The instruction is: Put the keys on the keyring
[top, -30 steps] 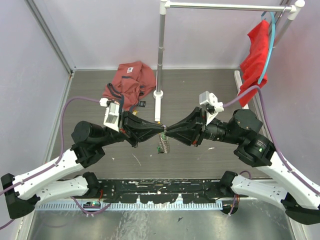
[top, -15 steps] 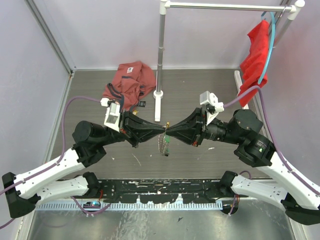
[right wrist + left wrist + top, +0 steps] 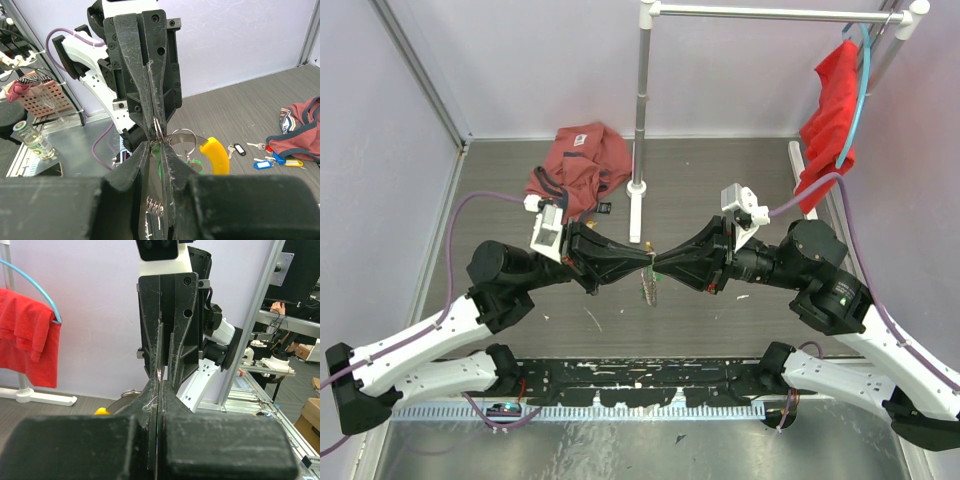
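Observation:
My two grippers meet tip to tip above the middle of the floor. The left gripper (image 3: 646,262) (image 3: 159,384) is shut, with the thin wire loop of the keyring (image 3: 186,141) pinched at its tips. A curved yellow tag (image 3: 215,156) (image 3: 102,411) hangs from that loop. The right gripper (image 3: 661,264) (image 3: 157,146) is closed to a narrow gap on the same loop with a green tag (image 3: 160,162) behind it. A bunch of keys (image 3: 648,288) dangles under the tips. Loose keys (image 3: 236,149) with black and blue tags (image 3: 262,164) lie on the floor.
A crumpled red garment (image 3: 578,160) lies at the back left with a small tagged key (image 3: 603,208) beside it. A clothes stand's pole (image 3: 641,100) and white base (image 3: 636,215) rise just behind the grippers. A red cloth (image 3: 830,110) hangs at the rail's right end.
Both grippers stay tip to tip. The hanging bunch of keys has swung slightly beneath them; both arms have hardly moved.

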